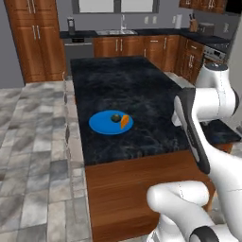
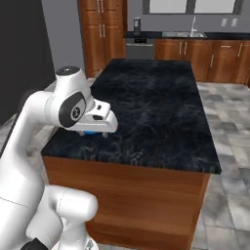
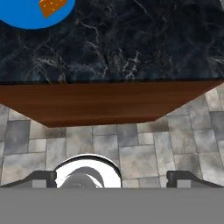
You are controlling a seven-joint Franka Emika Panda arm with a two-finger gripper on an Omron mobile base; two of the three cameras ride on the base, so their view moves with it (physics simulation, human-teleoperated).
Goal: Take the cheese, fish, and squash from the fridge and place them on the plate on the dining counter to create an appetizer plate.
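My arm [image 1: 208, 123] folds up from the base, elbow high, forearm sloping down toward six o'clock. My gripper [image 3: 112, 177] points downward, fingers [image 3: 41, 178] spread wide apart, holding nothing.

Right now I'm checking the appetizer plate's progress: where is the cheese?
In the left base view the cheese lies on the right part of the plate, just right of the squash, on the dining counter.

plate [image 3: 26, 17] cut off by hand view's top edge, cheese [image 3: 52, 6] likewise, arm hiding most of plate in right base view
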